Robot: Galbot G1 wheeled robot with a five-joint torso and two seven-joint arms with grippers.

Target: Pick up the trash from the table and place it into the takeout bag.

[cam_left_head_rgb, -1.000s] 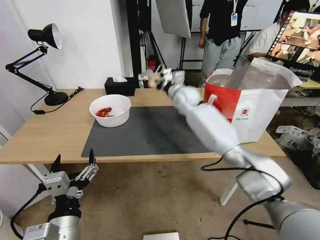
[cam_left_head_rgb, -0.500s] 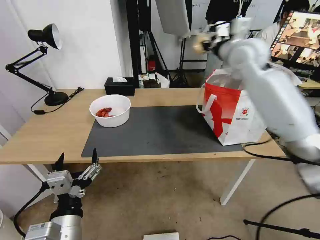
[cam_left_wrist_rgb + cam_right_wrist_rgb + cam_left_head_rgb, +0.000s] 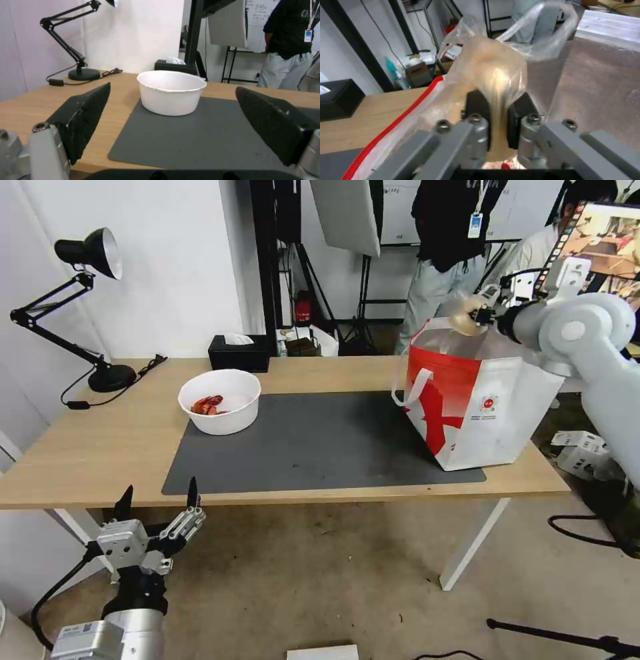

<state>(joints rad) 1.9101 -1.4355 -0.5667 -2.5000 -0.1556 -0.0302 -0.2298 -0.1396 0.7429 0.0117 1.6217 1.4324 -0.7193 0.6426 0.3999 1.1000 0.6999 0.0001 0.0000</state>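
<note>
My right tool (image 3: 498,117) pinched the yellowish ball in clear wrap (image 3: 465,313) over the red-and-white foil-lined takeout bag (image 3: 480,400); I feared loose film snagging the pads (image 3: 478,110) on release. My left tool (image 3: 155,513) hung open above bench (image 3: 100,447) level.

studio/lab | softbox panel (image 3: 347,213) | tripod stands (image 3: 310,280) | monitor (image 3: 603,243)
</note>
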